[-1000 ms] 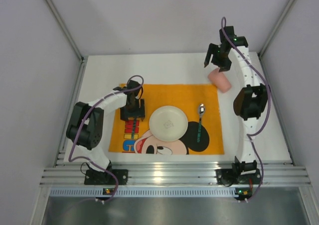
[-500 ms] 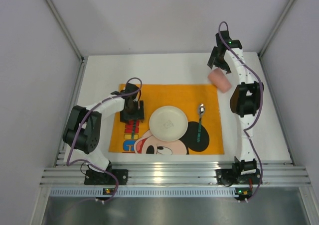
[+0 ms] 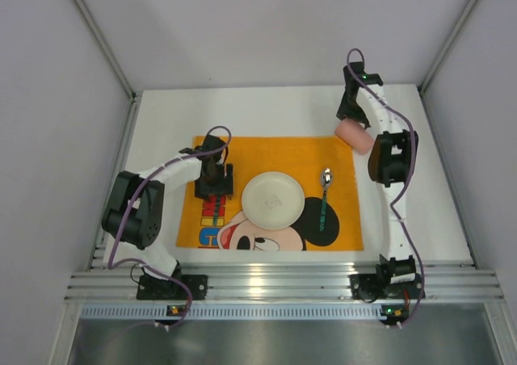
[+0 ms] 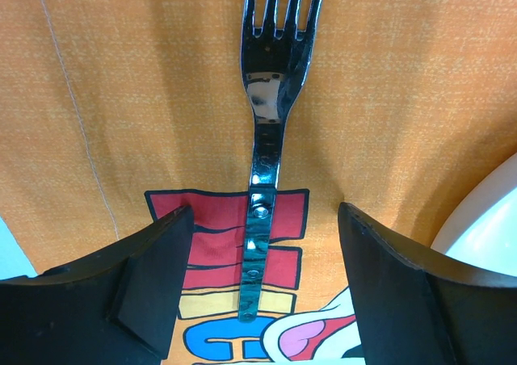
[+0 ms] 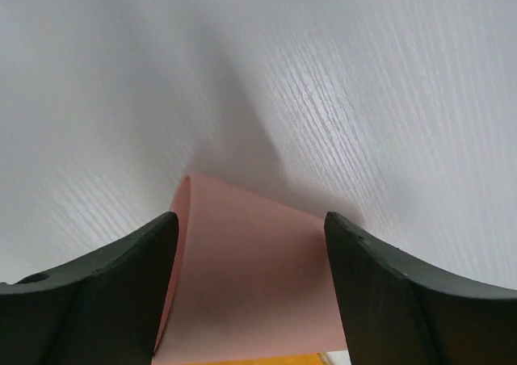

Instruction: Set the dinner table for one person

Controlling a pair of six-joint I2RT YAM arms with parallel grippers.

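The white dinner table (image 3: 242,115) carries an orange Mickey Mouse mat (image 3: 250,151). On the mat lie a white plate (image 3: 273,200), a spoon with a green handle (image 3: 324,197) to its right, and a dark metal fork (image 4: 266,123) to its left. My left gripper (image 3: 214,178) is open low over the fork, its handle lying on the mat between the fingers (image 4: 153,260). A pink cup (image 3: 356,133) lies on its side off the mat's far right corner. My right gripper (image 3: 353,111) is open, its fingers (image 5: 121,292) on either side of the cup (image 5: 250,300).
Grey walls with metal frame posts close in the table on the left, back and right. An aluminium rail (image 3: 283,283) with both arm bases runs along the near edge. The plate's rim (image 4: 485,220) lies just right of my left gripper.
My right gripper has moved down from above the pink cup until its fingers straddle it. The left arm has shifted only slightly over the fork.
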